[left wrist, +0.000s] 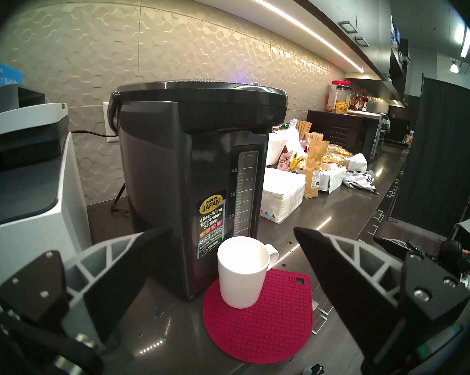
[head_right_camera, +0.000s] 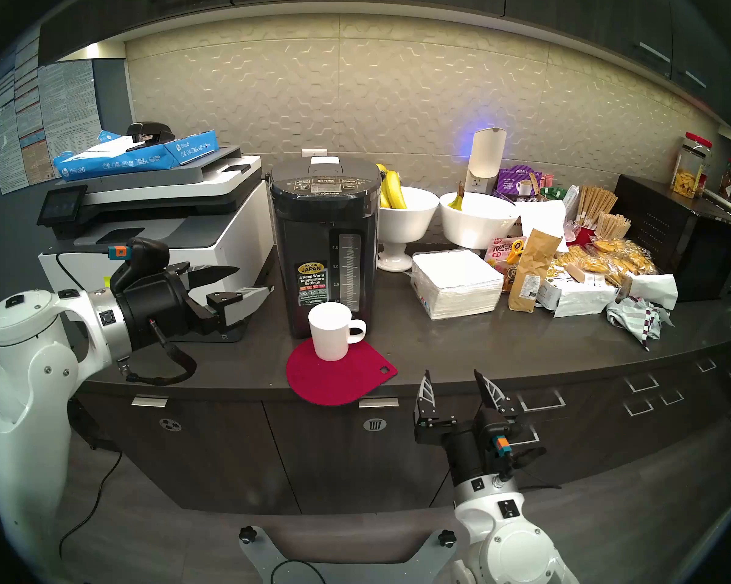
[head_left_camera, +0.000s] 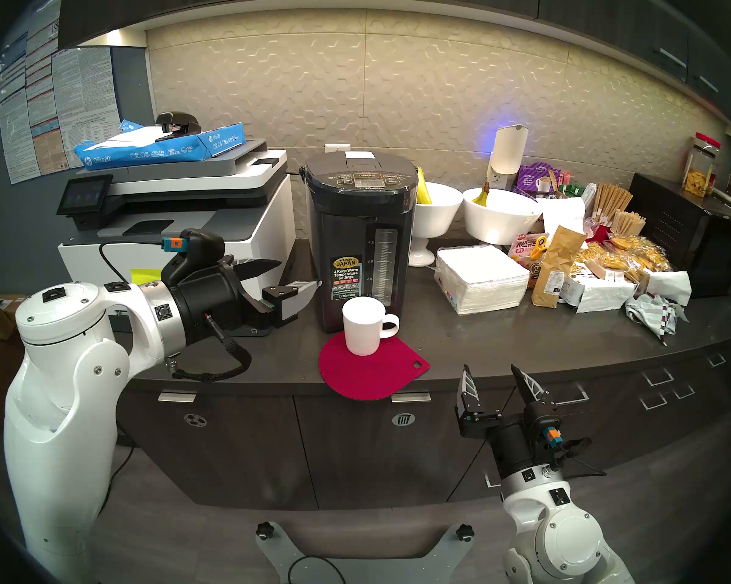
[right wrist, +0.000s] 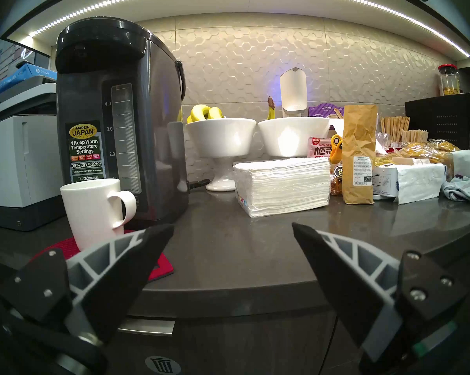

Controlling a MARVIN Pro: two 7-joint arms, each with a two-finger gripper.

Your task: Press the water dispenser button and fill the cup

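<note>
The dark water dispenser (head_left_camera: pixel 361 237) stands mid-counter, its "DISPENSE" button (head_left_camera: pixel 367 175) on the top panel. A white cup (head_left_camera: pixel 364 326) sits on a red round mat (head_left_camera: pixel 372 370) just in front of the pot, handle to the right. My left gripper (head_left_camera: pixel 298 275) hovers open to the left of the pot at mid-height, pointing right; the left wrist view shows the cup (left wrist: pixel 242 271) ahead between its fingers, well apart. My right gripper (head_left_camera: pixel 494 374) stands open below the counter's front edge, right of the mat, holding nothing.
A white-and-grey printer (head_left_camera: pixel 178 216) with a blue paper ream sits left of the pot. Right of it stand two white bowls (head_left_camera: pixel 498 216) with bananas, a napkin stack (head_left_camera: pixel 481 277), a brown bag (head_left_camera: pixel 555 271), snack packs and a black appliance (head_left_camera: pixel 692 233).
</note>
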